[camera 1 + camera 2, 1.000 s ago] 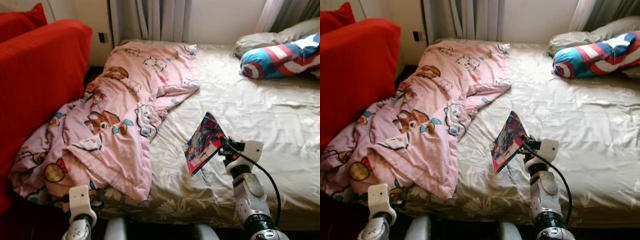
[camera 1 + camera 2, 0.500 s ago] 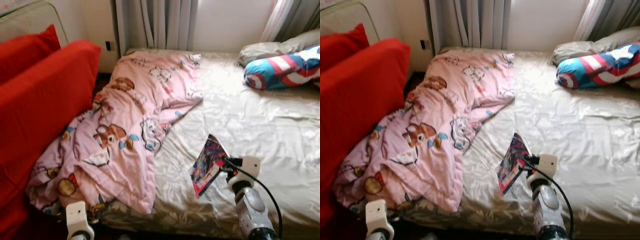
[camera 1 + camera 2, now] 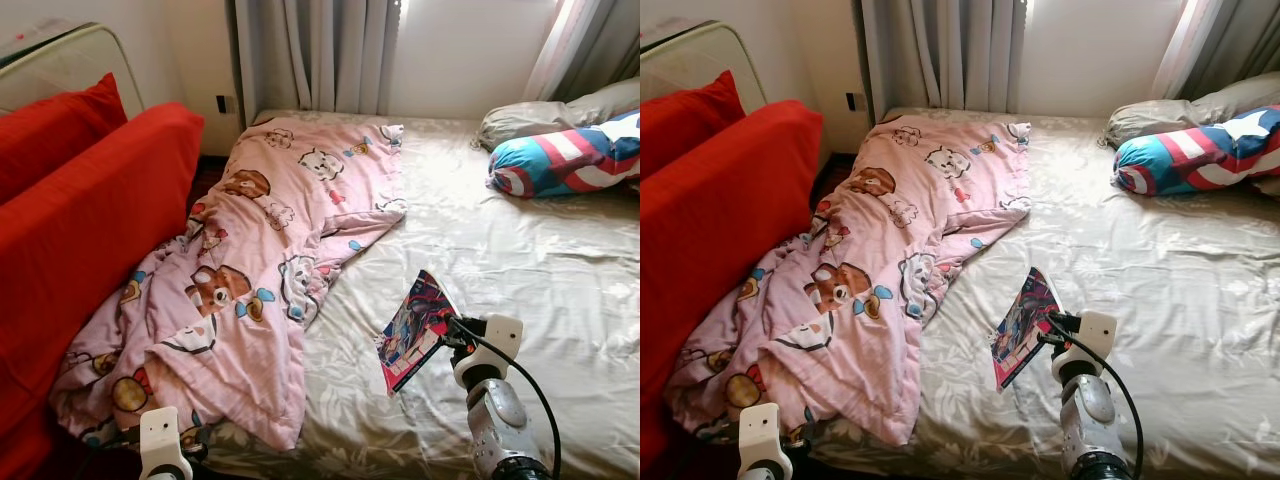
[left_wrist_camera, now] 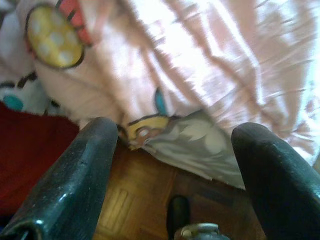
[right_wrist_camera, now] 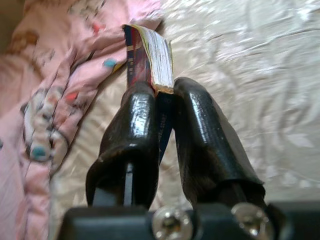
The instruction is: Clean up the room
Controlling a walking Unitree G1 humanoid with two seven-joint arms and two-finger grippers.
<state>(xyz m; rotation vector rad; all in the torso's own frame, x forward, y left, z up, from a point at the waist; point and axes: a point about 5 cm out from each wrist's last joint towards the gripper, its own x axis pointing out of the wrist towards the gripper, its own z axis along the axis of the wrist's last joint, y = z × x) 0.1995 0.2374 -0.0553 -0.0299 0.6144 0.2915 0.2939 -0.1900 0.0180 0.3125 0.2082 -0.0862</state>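
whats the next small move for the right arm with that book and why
Probably lift a little higher and carry the book away from the bed. The right gripper has its jaws clamped on the book's edge, and the book stands tilted just above the sheet. The left gripper hangs open by the pink blanket, so it is free to take the blanket next.

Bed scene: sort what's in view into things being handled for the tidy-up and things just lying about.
In hand:
- book, clamped in the right tool above the bed sheet
- left tool, open, low by the pink blanket's edge

Lying about:
- pink cartoon blanket, rumpled and hanging off the bed
- striped pillow
- grey pillow
- red cushions
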